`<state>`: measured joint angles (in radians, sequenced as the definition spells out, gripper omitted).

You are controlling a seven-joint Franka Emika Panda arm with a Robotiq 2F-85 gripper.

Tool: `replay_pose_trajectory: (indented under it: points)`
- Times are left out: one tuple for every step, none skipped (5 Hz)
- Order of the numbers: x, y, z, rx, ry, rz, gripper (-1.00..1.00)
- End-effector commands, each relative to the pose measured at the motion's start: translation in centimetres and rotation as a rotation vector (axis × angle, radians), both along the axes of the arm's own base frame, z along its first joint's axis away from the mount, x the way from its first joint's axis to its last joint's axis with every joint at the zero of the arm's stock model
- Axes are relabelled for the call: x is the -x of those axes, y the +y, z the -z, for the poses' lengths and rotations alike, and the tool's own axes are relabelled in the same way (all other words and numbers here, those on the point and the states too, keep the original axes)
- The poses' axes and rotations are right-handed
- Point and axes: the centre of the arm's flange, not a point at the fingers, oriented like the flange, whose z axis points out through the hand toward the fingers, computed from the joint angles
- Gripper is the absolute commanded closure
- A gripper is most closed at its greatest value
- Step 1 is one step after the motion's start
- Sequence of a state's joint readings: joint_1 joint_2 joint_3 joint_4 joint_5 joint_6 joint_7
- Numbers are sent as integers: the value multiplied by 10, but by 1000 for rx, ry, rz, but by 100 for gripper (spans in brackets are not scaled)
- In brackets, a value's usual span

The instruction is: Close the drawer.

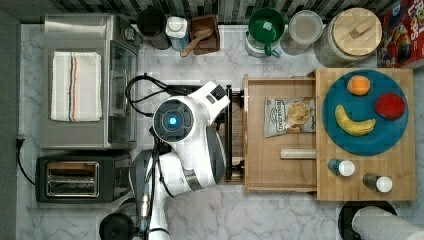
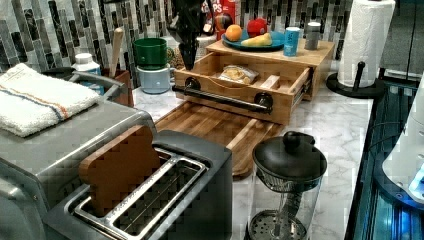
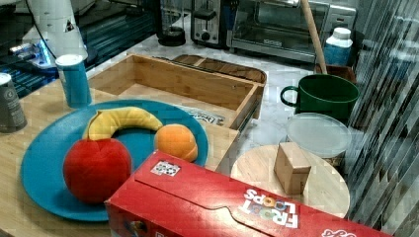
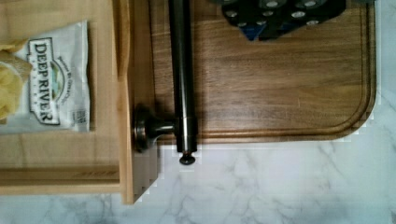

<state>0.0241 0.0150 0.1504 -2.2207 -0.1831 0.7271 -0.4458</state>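
The light-wood drawer (image 1: 280, 170) stands pulled out of its wooden box (image 1: 400, 180) toward the top view's left. A bag of chips (image 1: 290, 116) and a wooden bar (image 1: 298, 153) lie inside it. Its black bar handle (image 2: 225, 97) runs along the front. My gripper (image 2: 189, 61) hangs shut and empty just above the far end of the handle in the left view. In the wrist view the gripper (image 4: 261, 30) is over the dark cutting board (image 4: 280, 84), beside the handle (image 4: 181, 70) and apart from it. The white arm (image 1: 190, 130) hides the gripper in the top view.
The cutting board (image 2: 210, 127) lies on the marble in front of the drawer. A toaster oven (image 1: 85, 80), toaster (image 1: 75, 177) and French press (image 2: 287, 185) stand behind the arm. On the box sit a blue plate (image 1: 365, 142) of fruit and two shakers. Green mug (image 1: 266, 27) and jars line the wall.
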Motion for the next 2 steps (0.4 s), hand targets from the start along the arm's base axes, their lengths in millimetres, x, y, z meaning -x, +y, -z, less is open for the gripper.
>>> replay_pose_trajectory:
  points:
    - [6, -16, 71, -9, 110, -63, 100]
    - [7, -27, 87, -18, 89, -75, 100]
